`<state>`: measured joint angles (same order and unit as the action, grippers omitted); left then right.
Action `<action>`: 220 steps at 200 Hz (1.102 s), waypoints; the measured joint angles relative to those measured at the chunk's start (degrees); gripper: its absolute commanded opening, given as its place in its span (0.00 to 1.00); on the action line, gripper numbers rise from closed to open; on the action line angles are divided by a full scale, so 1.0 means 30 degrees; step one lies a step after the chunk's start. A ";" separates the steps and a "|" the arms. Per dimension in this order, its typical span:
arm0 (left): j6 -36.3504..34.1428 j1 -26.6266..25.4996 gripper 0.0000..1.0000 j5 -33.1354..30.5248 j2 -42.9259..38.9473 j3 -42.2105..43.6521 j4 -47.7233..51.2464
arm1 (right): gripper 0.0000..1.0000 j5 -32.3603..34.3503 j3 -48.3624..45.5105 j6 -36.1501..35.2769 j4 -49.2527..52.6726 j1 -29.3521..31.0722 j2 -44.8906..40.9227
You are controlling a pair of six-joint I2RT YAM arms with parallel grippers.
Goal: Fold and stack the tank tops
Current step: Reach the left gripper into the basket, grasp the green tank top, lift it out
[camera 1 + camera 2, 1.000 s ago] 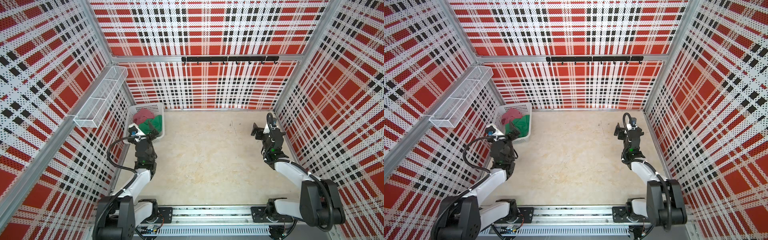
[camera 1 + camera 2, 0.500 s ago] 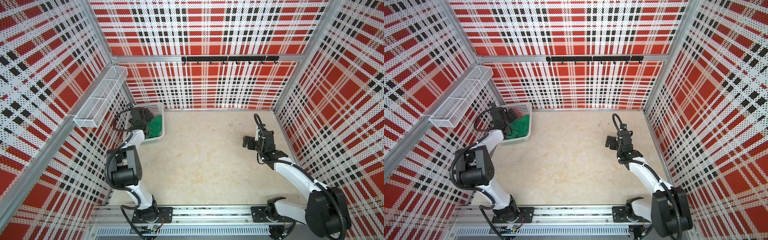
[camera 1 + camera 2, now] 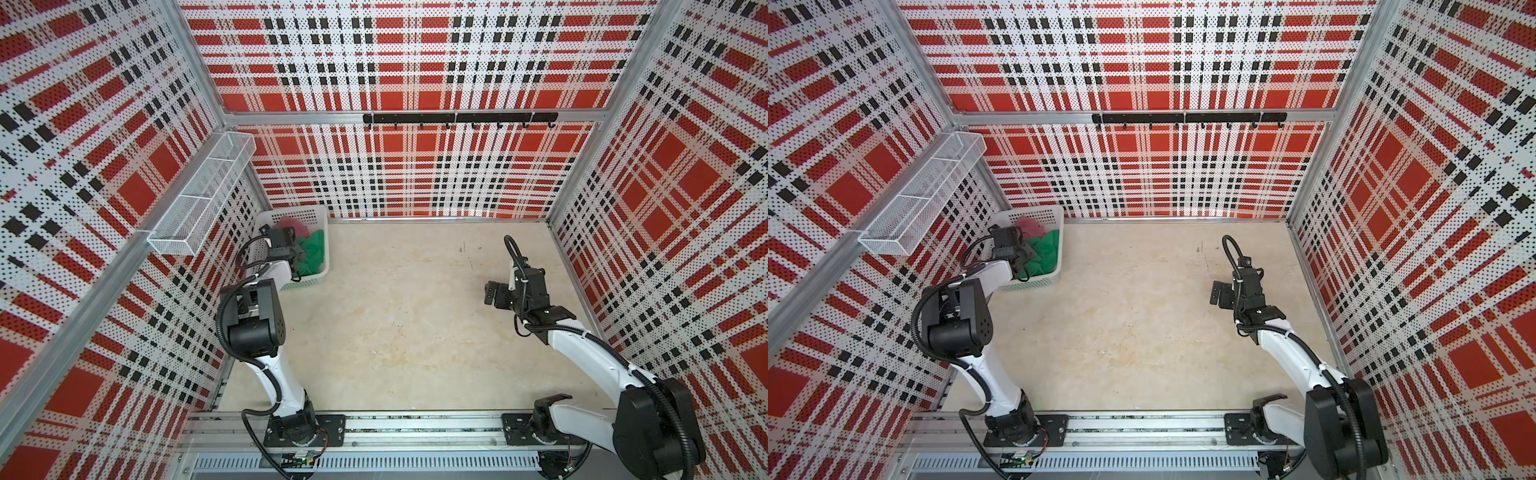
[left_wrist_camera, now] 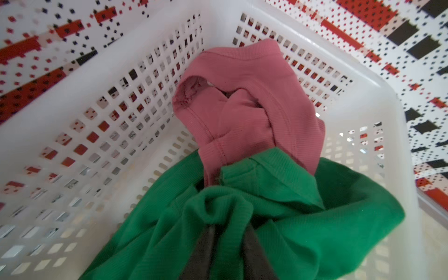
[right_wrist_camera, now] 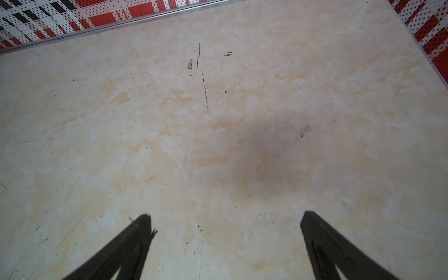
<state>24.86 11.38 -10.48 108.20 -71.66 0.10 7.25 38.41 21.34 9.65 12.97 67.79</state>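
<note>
Left end effector (image 4: 229, 232) clenched on green tank top (image 4: 303, 237), bunched against pink tank top (image 4: 242, 109) in basket (image 4: 109, 80). Right end effector (image 5: 226, 217) released over tabletop (image 5: 218, 121). I judge: nothing folded or stacked yet.

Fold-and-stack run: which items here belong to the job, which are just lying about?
Job: green tank top, pinched by the shut left gripper; pink tank top touching it.
Lying about: white basket holding both; wire shelf; hook rail.
</note>
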 measured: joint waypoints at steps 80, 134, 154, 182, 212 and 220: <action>-0.2907 -0.4932 0.00 -0.1916 -0.4823 -0.3279 0.3213 | 1.00 -0.0313 0.0743 0.0401 0.0000 0.0000 0.0539; -0.5829 -1.2939 0.00 -0.3614 -0.7759 -0.8568 0.5042 | 1.00 -0.0692 0.1858 0.0816 0.0058 -0.0007 0.0947; -0.6076 -1.4520 0.00 -0.3118 -0.8393 -0.9078 0.5136 | 1.00 -0.0772 0.2404 0.0867 0.0488 -0.0168 0.0991; -0.5676 -1.4688 0.00 -0.1333 -0.8473 -0.8240 0.5020 | 1.00 -0.1311 0.2980 0.1042 0.0918 -0.1144 0.0969; -0.4393 -1.3369 0.00 0.1290 -0.7388 -0.5639 0.3905 | 1.00 -0.1938 0.2958 0.1231 0.1523 -0.2018 0.0918; -0.3927 -1.2866 0.00 0.2040 -0.6790 -0.5085 0.3519 | 1.00 -0.2091 0.2958 0.1246 0.1661 -0.2084 0.0903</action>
<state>13.08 -27.22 -4.36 87.83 -86.91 10.66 0.97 47.29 25.08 14.63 6.72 70.50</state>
